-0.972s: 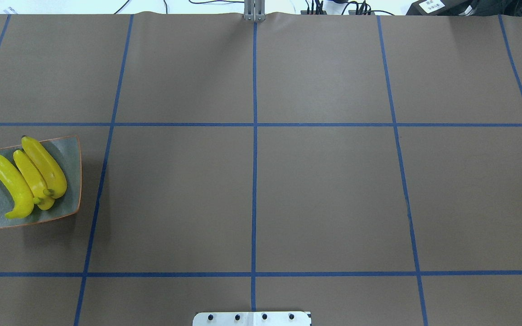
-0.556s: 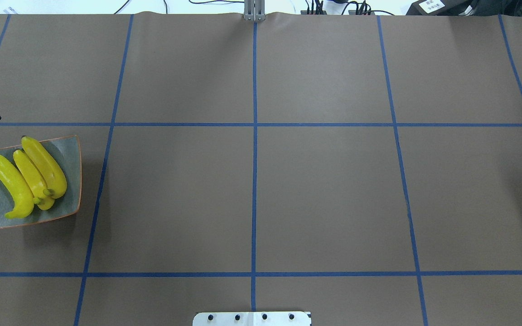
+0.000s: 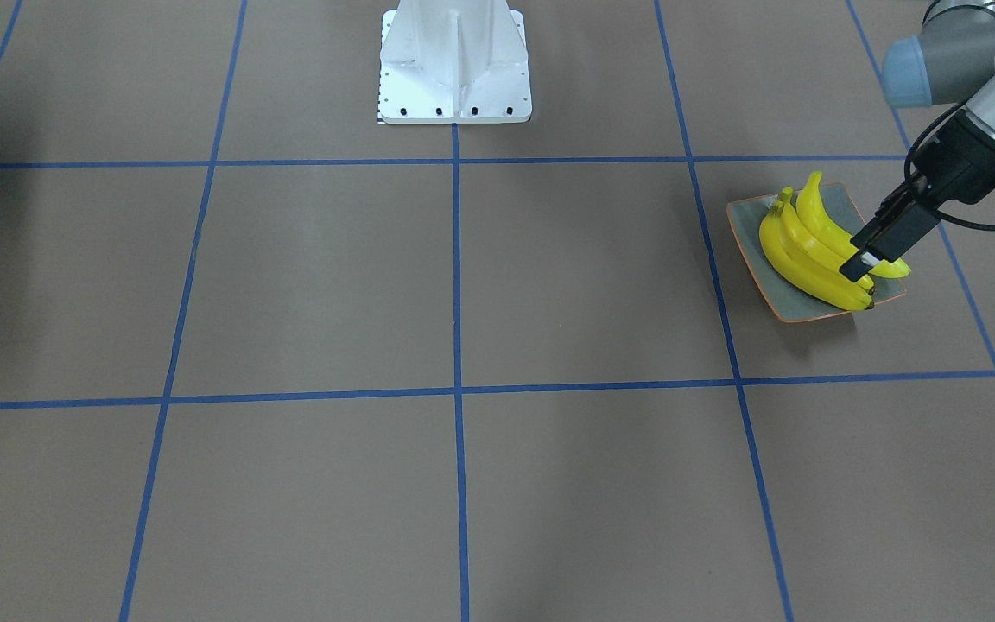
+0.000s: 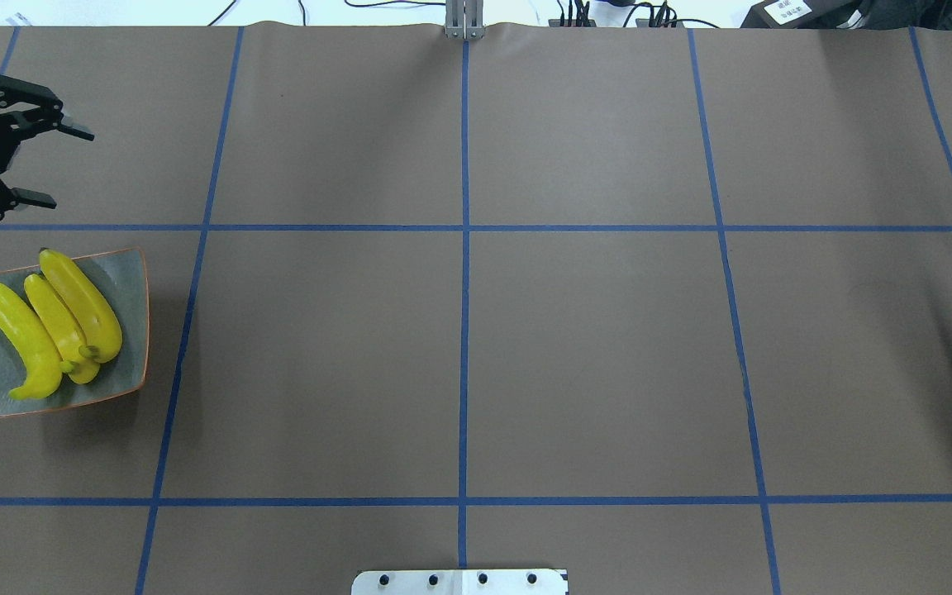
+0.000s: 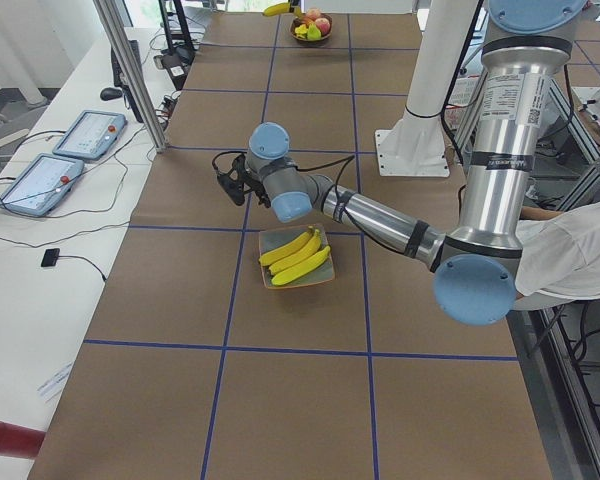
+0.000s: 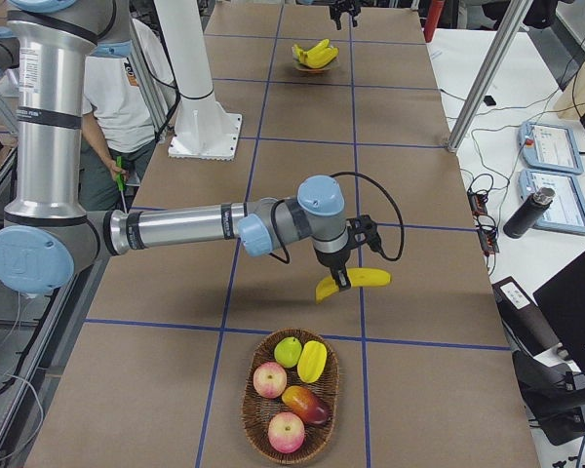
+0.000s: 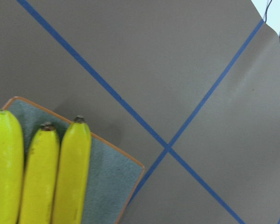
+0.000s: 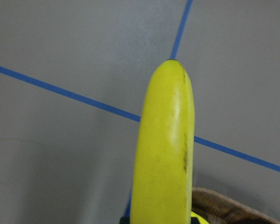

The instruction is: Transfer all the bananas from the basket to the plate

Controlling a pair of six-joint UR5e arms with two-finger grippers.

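Three yellow bananas (image 4: 63,322) lie side by side on the grey-green plate (image 4: 130,277) at the table's left end. My left gripper (image 4: 59,165) hangs open and empty beyond the plate's far edge; in the front-facing view that left gripper (image 3: 858,266) overlaps the bananas (image 3: 795,250). The left wrist view shows the plate (image 7: 109,179) corner and three banana tips. At the other end, my right gripper (image 6: 343,278) is shut on a fourth banana (image 6: 359,280), held above the table just past the wicker basket (image 6: 253,419). That banana (image 8: 165,149) fills the right wrist view.
The basket holds apples, a mango and a green fruit (image 6: 289,352). The robot's white base (image 3: 454,65) stands at the table's near-middle edge. A person (image 5: 580,255) sits beside the robot. Blue tape lines cross the brown table.
My left gripper has come in from the overhead view's left edge, moving away from the plate toward the far side, its fingers open. The three bananas on the plate have not moved.
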